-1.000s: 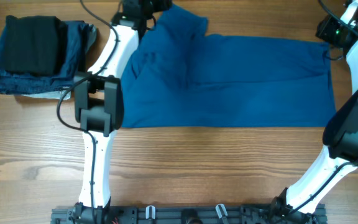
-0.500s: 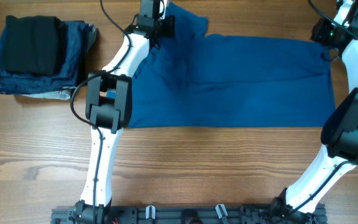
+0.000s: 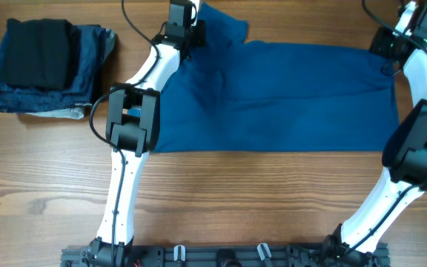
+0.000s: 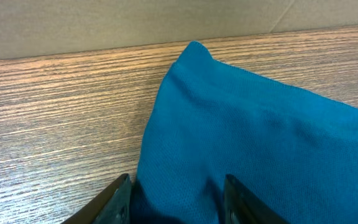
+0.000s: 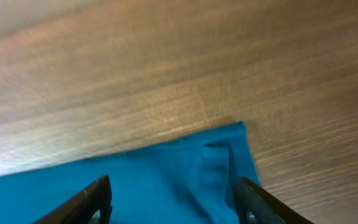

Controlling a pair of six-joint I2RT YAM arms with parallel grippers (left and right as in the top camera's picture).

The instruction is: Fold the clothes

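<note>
Both arms have come down lower over the desk in the past second. The left arm (image 3: 158, 63) has swung its wrist rightward to 12 o'clock, over the sleeve (image 3: 224, 26) of the medium-blue polo shirt (image 3: 288, 96). The right arm (image 3: 421, 70) has edged in at 2 o'clock toward the shirt's far right corner (image 5: 232, 146).

The shirt lies flat across the middle of the desk, running from about 11 o'clock to 3 o'clock. Its near edge is straight and its sleeve pokes out toward the back. The left jaws stand wide apart, low over the cloth at the sleeve's root, with blue fabric showing between the tips but nothing pinched. The right jaws are likewise spread wide and hold nothing; the corner lies just ahead of them, with bare wood beyond.

Each arm appears placed at one end of the far edge so the two can take hold together and carry that edge toward 6 o'clock without skewing the soft cloth. That pinch is not yet made. A black folded garment (image 3: 39, 52) sits atop denim-blue folded pieces (image 3: 87, 55) at 10 o'clock, well apart from the shirt and, by the look of it, out of the way of the fold.
</note>
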